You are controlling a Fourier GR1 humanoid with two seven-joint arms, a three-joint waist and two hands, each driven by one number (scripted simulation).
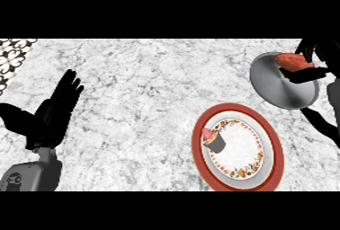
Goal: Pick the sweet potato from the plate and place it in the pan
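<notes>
As we read the head view from its lower edge upward, the left forearm (30, 174) comes in at the lower left. The left hand (54, 112) is above it, fingers straight and spread, pointing up, holding nothing, at rest over the grey-white marbled counter (146, 90).

Right of centre we note a round plate (196, 143) with a red rim and a floral band. A cupcake (214, 138) sits on its left part. The sweet potato is not on this plate.

Farther up and right lies the grey pan (285, 92), just beyond the plate and apart from it. Its black handle (322, 126) runs down toward the right edge.

The right hand (319, 51) is over the pan's upper part, fingers and thumb curled round the reddish-orange sweet potato (292, 61). We cannot tell whether the sweet potato touches the pan's surface.

At the far left corner we see a black-and-white patterned surface (13, 54).
</notes>
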